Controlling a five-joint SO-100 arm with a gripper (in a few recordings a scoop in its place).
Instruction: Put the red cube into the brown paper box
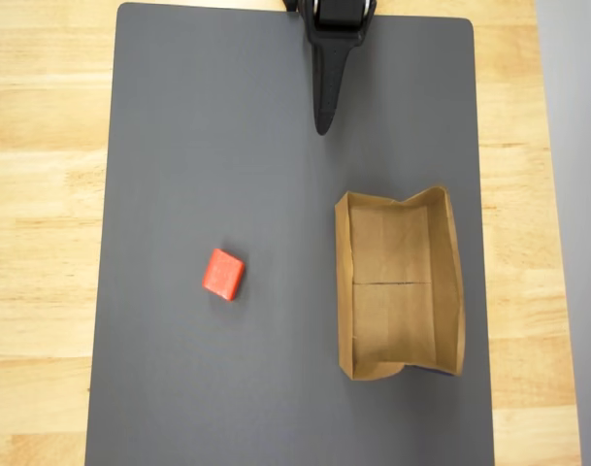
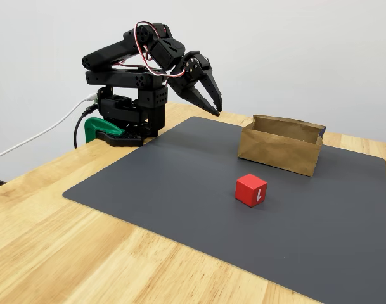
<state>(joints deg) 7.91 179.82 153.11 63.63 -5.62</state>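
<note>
- A dark grey mat is laid over a light wooden table, with a plain pale wall behind.
- The black arm is seen folded back at the mat's far edge, and its claw hangs in the air with the fingers drawn together, nothing held between them.
- The red cube lies alone on the mat, well apart from the claw.
- The brown paper box stands empty, to the right of the cube in the overhead view.
- The reach has not begun. The fingers should be opened first, lowered squarely over two opposite flat faces of the cube, and closed gently so that it is not pushed aside.
</note>
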